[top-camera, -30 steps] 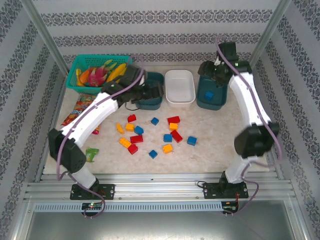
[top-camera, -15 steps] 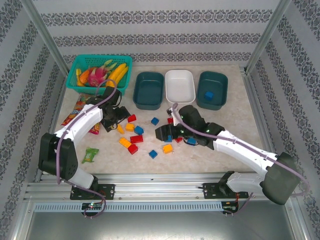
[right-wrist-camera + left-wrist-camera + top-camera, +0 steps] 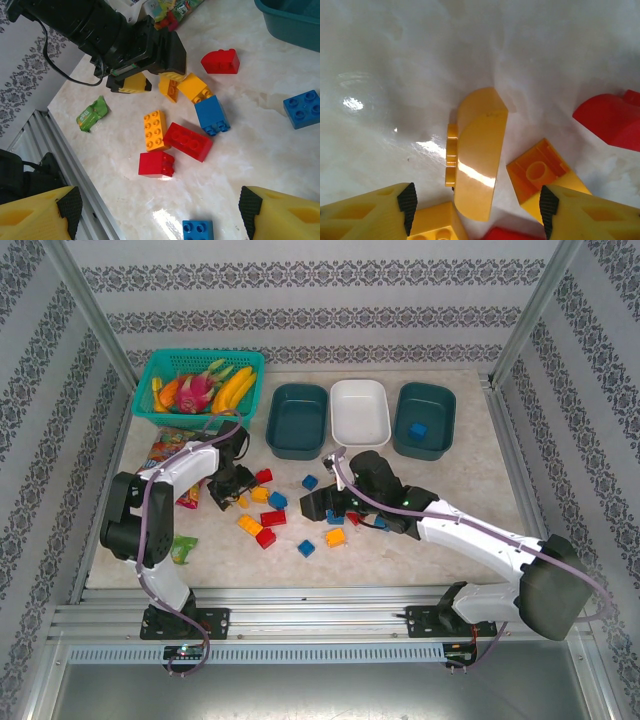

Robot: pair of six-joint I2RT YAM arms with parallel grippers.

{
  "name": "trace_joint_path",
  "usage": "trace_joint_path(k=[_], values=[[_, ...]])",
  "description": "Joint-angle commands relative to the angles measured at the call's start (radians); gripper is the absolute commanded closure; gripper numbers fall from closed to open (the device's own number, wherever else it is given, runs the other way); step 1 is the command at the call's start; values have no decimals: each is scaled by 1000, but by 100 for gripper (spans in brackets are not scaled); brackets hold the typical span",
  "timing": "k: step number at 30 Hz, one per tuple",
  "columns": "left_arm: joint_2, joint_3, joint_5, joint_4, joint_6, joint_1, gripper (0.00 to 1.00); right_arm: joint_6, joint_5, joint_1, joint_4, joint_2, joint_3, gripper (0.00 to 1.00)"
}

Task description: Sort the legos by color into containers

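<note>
Jaws of the left gripper stand apart, low over the desk, with a curved yellow lego lying between them; a gap shows on each side, so neither finger touches it. That piece sits at the left end of the scatter, just beside other yellow and red pieces. Jaws of the right gripper are wide apart and hold nothing, hovering above the red, blue and yellow legos clustered mid-desk. Along the far edge stand a teal tub on the left, a white tub in the middle, and a second teal tub on the right, which holds one blue lego.
</note>
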Motion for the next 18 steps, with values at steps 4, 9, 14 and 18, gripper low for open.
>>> trace_joint_path(k=[4, 9, 14, 18], values=[[24, -7, -45, 31, 30, 18, 42, -19, -18, -12, 4, -5, 34, 16], [48, -14, -48, 51, 41, 21, 48, -8, -23, -15, 3, 2, 31, 16], [74, -20, -51, 74, 54, 23, 56, 0, -22, -15, 0, 6, 29, 16], [86, -26, -52, 85, 58, 24, 63, 3, -18, -16, 0, 7, 27, 16]])
